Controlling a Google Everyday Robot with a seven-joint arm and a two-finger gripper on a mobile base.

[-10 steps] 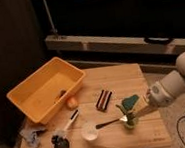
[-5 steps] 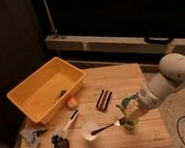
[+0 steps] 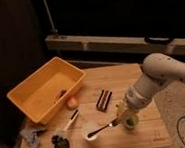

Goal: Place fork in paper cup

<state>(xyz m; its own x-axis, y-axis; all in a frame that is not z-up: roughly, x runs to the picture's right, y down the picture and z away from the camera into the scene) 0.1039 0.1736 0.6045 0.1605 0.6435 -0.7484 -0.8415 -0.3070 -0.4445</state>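
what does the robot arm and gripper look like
The arm is bulky, rounded and smooth white, narrowing toward the wrist. The gripper, low at the table's right side beside the green cup, looks pale and compact. No cables show on either.

Arm (image 3: 159, 78): we record smooth, rounded white segments, a bulky upper housing tapering toward a paler wrist. Claw (image 3: 122, 117): small, pale, at the arm's lower end, by the surface's right side.

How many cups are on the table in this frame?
2. The paper cup stands near the front edge, with the fork reaching over its rim. The green cup stands to its right, partly hidden by the gripper, which holds the fork.
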